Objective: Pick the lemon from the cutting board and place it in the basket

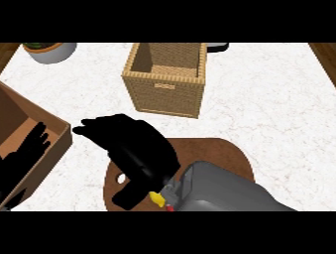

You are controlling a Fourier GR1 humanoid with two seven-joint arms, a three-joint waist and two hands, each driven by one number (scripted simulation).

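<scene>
Setting: a white marble counter (287,124), seen from steeply above.
Cutting board: a round brown wooden cutting board (218,154) lies at the near centre of the counter. Much of it is covered by the right hand and arm.
Right hand: the black right hand (130,149) hangs over the left side of the board. It stretches toward the far left, past the board's edge and above the white counter.
Right hand's grasp: cannot tell whether it is open or closed, or whether it has hold of anything.
Right forearm: a grey forearm (229,191) comes in from the near edge, across the board.
Lemon: not plainly in sight. A small yellow patch (156,198) shows at the near side of the right hand, by the wrist, but whether this is the lemon cannot be told.
Basket: a square wicker basket (167,94) stands upright at the far centre, open at the top, beyond the board and apart from it.
Left hand: the black left hand (17,154) rests at the left edge, fingers straight and spread, pointing up, holding nothing.
Box: an open brown cardboard box (9,116) sits at the left, behind the left hand.
Plant: a grey pot with green leaves (53,52) stands at the far left corner.
</scene>
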